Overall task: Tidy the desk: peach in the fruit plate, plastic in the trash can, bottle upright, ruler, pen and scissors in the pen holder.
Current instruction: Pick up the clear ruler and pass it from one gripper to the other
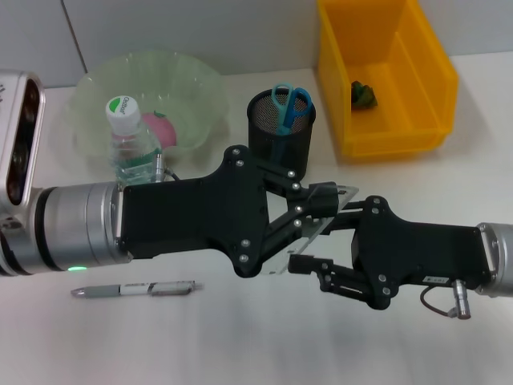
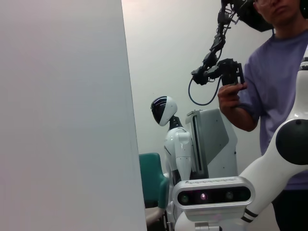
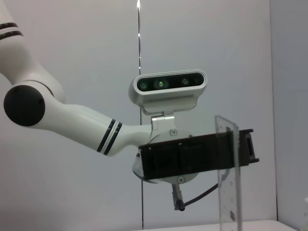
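Your left gripper (image 1: 317, 210) has its fingers clamped on the clear ruler (image 1: 321, 228) above the table (image 1: 240, 337); whether the right gripper (image 1: 321, 273) grips is unclear. It looks thin, stiff, slippery: hold its flat faces.

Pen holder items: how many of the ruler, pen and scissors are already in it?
1. The scissors stand in the holder; the pen lies on the desk, and the ruler is held by the left gripper. The holder's inside is partly hidden.
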Available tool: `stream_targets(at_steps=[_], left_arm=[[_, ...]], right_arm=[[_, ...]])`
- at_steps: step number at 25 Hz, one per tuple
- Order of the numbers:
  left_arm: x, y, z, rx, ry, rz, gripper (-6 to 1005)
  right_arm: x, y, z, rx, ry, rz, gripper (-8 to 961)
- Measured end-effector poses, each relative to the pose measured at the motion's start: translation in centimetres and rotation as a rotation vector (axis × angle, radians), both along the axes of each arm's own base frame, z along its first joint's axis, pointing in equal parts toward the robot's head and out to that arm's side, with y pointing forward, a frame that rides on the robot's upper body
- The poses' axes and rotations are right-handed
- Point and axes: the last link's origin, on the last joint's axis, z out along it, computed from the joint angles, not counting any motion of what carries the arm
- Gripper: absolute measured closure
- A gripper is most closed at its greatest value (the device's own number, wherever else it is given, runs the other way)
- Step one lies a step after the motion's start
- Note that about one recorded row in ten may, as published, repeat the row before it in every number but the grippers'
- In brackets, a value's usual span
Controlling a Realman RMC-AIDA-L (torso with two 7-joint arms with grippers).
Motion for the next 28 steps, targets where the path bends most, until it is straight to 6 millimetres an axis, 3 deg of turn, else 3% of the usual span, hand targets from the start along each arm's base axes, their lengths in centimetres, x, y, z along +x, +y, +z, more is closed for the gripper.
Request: stream_targets(at_steps=[7, 10, 15, 28], left_arm=[[-0.07, -0.09, 0.0, -0.003, 0.001, -0.002, 978], [-0.05, -0.1, -0.02, -0.006, 0.003, -0.002, 978], [-0.03, -0.23, -0.17, -0.013, 0.007, -0.007, 977], [0.04, -0.19, -0.13, -0.014, 0.003, -0.006, 952]], right_arm=[[-0.14, -0.05, 0.14, 0.0, 0.008, 0.009, 528], [-0.2, 0.02, 0.1, -0.001, 0.008, 0.011, 690], [-0.39, 0.15, 0.08, -0.001, 0.01, 0.018, 680], [-0.23, -0.05, 0.14, 0.035, 0.006, 0.044, 815]])
